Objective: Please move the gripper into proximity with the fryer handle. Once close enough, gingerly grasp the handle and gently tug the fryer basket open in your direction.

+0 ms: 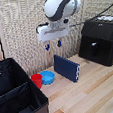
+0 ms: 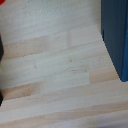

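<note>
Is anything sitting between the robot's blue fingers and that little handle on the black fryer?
In the exterior view, nothing stands between the gripper and the fryer handle: only open air and wall behind. The blue slab leans lower down, below that line.

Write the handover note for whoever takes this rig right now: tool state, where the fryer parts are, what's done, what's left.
Tool: empty, fingers apart, hanging in the air above the wooden table, well clear of the fryer.
Fryer: at the exterior view's right, against the back wall. Its handle juts from the front face; the basket looks fully shut.
Nearby: blue slab leaning upright, below the tool; red cup, blue bowl, black case at the left.
Done: nothing visible yet.
Left: approach the handle, grip it gently, pull the basket out.
</note>
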Controlling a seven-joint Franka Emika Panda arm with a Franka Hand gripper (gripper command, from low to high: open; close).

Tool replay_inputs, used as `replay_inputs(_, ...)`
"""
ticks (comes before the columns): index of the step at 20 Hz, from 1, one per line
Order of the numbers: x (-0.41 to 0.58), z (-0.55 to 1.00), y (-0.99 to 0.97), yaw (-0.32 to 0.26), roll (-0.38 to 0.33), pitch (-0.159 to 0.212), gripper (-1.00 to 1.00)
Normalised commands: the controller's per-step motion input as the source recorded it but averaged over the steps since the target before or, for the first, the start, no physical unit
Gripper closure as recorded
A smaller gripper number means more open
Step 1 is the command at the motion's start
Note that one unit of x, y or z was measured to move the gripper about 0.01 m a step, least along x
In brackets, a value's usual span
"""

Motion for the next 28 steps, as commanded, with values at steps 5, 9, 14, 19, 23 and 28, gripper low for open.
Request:
replay_inputs(5,0.006,0.00,0.00,-0.354,-0.053,-0.022,-1.00)
replay_inputs(9,0.088,0.00,0.00,-0.375,-0.073,-0.012,-1.00)
replay_inputs(14,0.085,0.00,-0.01,-0.375,-0.062,-0.002,-1.00)
replay_inputs(19,0.147,0.00,-0.01,-0.314,-0.236,0.000,-1.00)
replay_inputs(23,0.134,0.00,-0.02,-0.194,-0.369,0.000,-1.00)
replay_inputs(28,0.005,-0.05,-0.01,-0.119,-0.375,-0.012,-1.00)
